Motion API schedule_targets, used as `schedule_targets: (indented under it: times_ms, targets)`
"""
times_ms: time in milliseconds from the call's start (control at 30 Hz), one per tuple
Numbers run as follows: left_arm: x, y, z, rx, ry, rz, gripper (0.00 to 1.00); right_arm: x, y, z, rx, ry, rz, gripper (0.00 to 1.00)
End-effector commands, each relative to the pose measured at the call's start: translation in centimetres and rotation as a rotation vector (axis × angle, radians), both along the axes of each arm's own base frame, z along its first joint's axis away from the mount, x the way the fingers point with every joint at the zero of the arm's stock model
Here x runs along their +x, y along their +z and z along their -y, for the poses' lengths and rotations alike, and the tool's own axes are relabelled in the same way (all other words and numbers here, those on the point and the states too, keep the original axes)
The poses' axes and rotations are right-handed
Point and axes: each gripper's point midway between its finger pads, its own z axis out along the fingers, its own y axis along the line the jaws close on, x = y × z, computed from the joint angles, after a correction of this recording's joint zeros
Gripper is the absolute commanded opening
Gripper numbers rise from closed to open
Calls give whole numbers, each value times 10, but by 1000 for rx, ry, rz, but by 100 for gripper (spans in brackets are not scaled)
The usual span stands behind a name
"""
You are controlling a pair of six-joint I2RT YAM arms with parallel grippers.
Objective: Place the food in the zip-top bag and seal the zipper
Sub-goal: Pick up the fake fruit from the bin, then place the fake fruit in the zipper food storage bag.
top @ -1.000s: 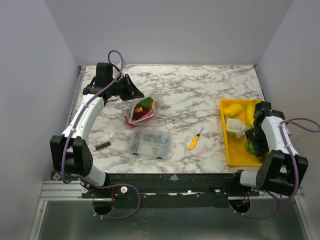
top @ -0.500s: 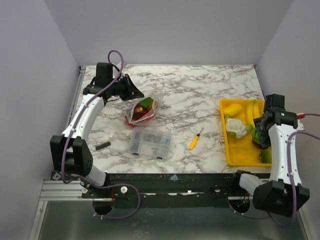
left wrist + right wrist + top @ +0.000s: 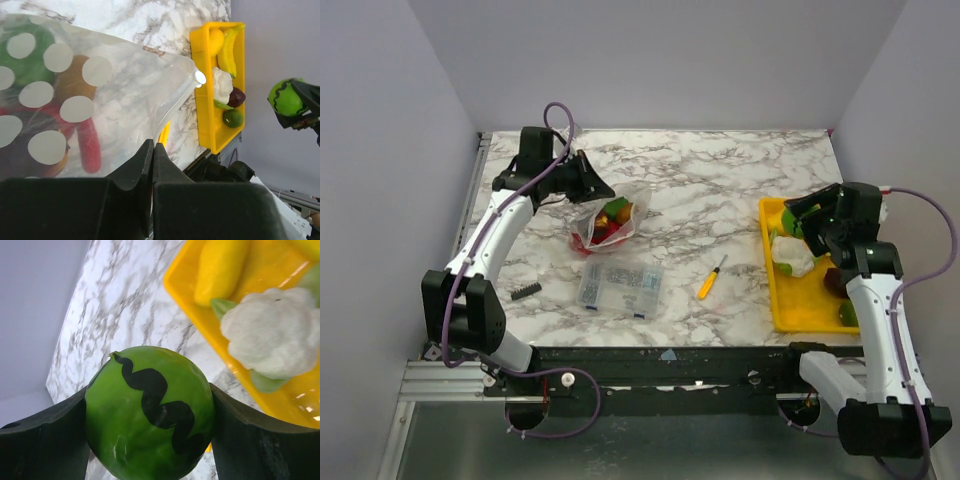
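The zip-top bag (image 3: 608, 222) lies at the table's back left with red, green and brown toy food inside. My left gripper (image 3: 598, 190) is shut on the bag's rim and holds its mouth up. In the left wrist view the closed jaws pinch the clear plastic (image 3: 115, 90). My right gripper (image 3: 810, 215) is shut on a green toy melon with a black wavy stripe (image 3: 150, 420), held above the back left corner of the yellow tray (image 3: 795, 300). A white cauliflower (image 3: 790, 255), a banana (image 3: 230, 45) and several other toy foods lie in the tray.
A rigid clear compartment box (image 3: 620, 285) sits in front of the bag. A yellow-handled screwdriver (image 3: 710, 278) lies between the box and the tray. A small black part (image 3: 525, 291) lies at the near left. Walls enclose the table on three sides.
My right arm has risen out of the tray with the green melon and swung left toward the table. My left gripper has shifted slightly, still holding the bag.
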Motion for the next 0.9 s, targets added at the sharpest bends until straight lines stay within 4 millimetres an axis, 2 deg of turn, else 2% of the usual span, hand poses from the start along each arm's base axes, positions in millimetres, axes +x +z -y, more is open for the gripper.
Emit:
schedule_targets:
  times_ms: [0, 33, 133, 200, 267, 433, 533, 667, 733, 867]
  targets:
    - [-16, -2, 40, -26, -62, -19, 0, 28, 7, -53, 1, 217, 89, 1]
    - [-22, -2, 51, -42, -85, -29, 0, 32, 7, -62, -22, 231, 96, 1]
    - [-32, 1, 75, -99, -91, -49, 0, 41, 7, -118, -73, 343, 112, 1]
    - [-34, 0, 82, -107, -71, -64, 0, 45, 11, -155, -80, 413, 144, 1]
    - [-37, -1, 88, -120, -62, -78, 0, 47, 13, -181, -52, 462, 175, 1]
    - [-40, -13, 93, -118, -71, -100, 0, 53, -5, -208, -22, 515, 165, 1]
    - [-39, -18, 85, -97, -75, -93, 0, 52, -3, -225, -44, 561, 175, 1]
    - [-33, -21, 60, -63, -42, -70, 0, 42, 10, -265, -100, 654, 244, 1]
    - [-32, -17, 50, -57, -42, -55, 0, 37, 10, -282, -120, 684, 256, 1]
    - [-28, -5, 30, 4, -37, 42, 0, 30, 8, -302, -126, 710, 288, 1]
